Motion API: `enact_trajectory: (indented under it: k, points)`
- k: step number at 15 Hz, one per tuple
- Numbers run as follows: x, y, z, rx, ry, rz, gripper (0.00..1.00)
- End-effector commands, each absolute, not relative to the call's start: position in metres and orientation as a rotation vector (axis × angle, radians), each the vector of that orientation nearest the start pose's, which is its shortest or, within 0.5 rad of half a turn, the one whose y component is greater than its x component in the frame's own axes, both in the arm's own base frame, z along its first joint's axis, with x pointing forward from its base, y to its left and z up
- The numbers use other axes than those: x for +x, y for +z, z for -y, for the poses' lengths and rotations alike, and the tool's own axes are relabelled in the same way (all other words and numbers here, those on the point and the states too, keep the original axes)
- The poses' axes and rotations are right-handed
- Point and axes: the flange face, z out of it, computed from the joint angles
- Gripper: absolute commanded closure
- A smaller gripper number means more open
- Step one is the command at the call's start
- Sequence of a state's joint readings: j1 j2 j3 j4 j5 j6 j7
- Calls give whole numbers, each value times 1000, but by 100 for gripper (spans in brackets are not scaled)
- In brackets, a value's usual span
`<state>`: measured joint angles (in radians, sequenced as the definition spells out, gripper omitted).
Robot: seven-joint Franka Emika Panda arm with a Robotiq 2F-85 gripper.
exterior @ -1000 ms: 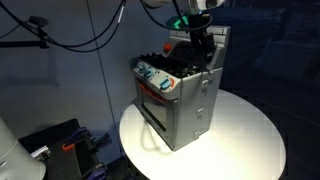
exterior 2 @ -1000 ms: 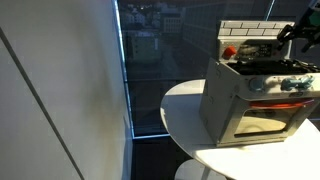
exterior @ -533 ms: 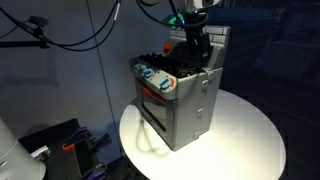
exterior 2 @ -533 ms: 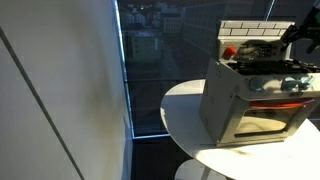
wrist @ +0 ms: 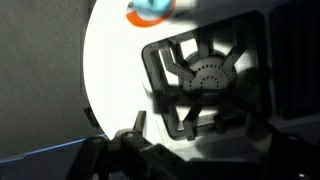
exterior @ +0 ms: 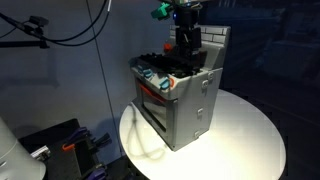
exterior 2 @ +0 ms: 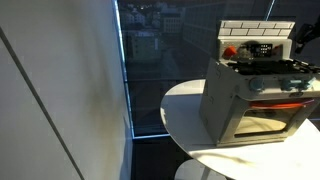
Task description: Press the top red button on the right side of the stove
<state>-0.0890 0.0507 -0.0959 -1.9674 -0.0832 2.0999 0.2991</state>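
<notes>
The small grey metal stove (exterior: 190, 105) stands on a round white table (exterior: 250, 140); it also shows in an exterior view (exterior 2: 255, 100). Its brick-pattern back panel carries a small red button (exterior 2: 229, 51). Teal and red knobs (exterior: 155, 78) line the front above the oven door. My gripper (exterior: 187, 42) hangs just above the black cooktop near the back panel, and its fingers look open and empty. It is cut off by the frame edge in an exterior view (exterior 2: 305, 35). The wrist view shows a burner grate (wrist: 205, 75) and a teal knob (wrist: 150, 10).
A dark window and a pale wall (exterior 2: 60, 90) stand beside the table. Cables (exterior: 60, 35) hang behind the stove. Dark equipment (exterior: 60, 145) sits on the floor below the table edge.
My gripper has risen a little and shifted sideways over the cooktop, away from the back panel's corner. The stove has not moved.
</notes>
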Motion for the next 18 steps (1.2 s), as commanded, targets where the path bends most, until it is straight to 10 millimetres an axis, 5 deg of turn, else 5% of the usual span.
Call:
enact_trajectory:
  k: [1,12,18]
  points:
    - [533,481,110,-3131,-43,-607,0]
    - [457,567,102,-3135,84,-384,0]
    - [460,572,101,-3150,74,-398,0]
